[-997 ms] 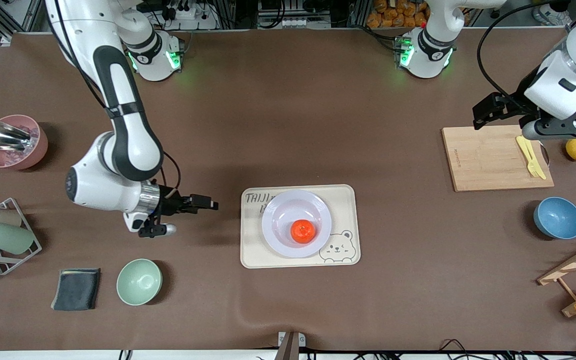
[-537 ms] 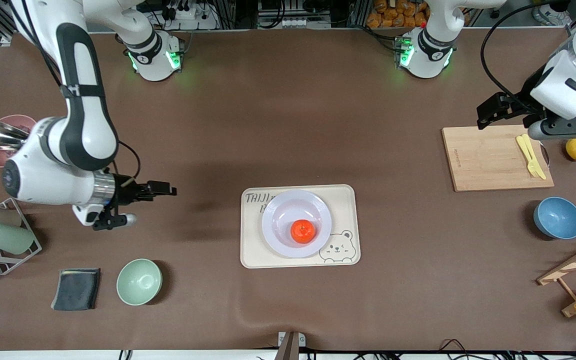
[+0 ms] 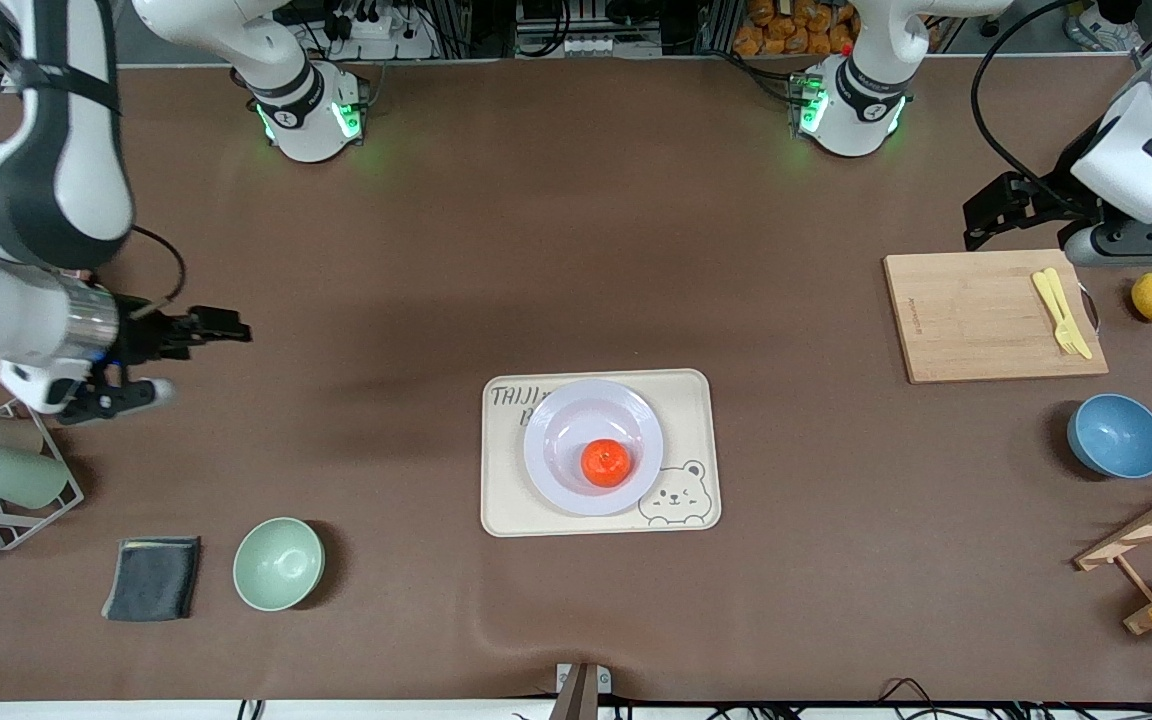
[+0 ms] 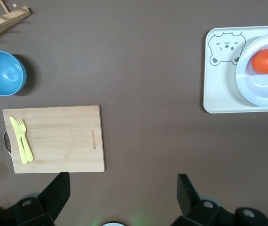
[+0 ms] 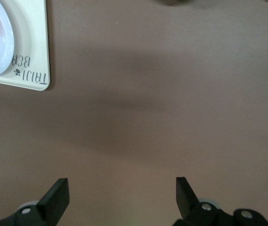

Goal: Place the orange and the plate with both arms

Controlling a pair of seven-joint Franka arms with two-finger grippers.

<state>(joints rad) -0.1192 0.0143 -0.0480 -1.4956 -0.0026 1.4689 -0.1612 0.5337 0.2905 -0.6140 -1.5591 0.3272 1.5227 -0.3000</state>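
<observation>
Both arms have pulled clear; the placing looks done.

The orange sits in the plate on the tray; right gripper and left gripper hang wide open, empty, well apart from it.

High front camera faces robots; both wrist cameras overlook the tray.

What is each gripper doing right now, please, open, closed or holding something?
Left gripper: open, empty, up near the cutting board.
Right gripper: open, empty, over bare table.
</observation>
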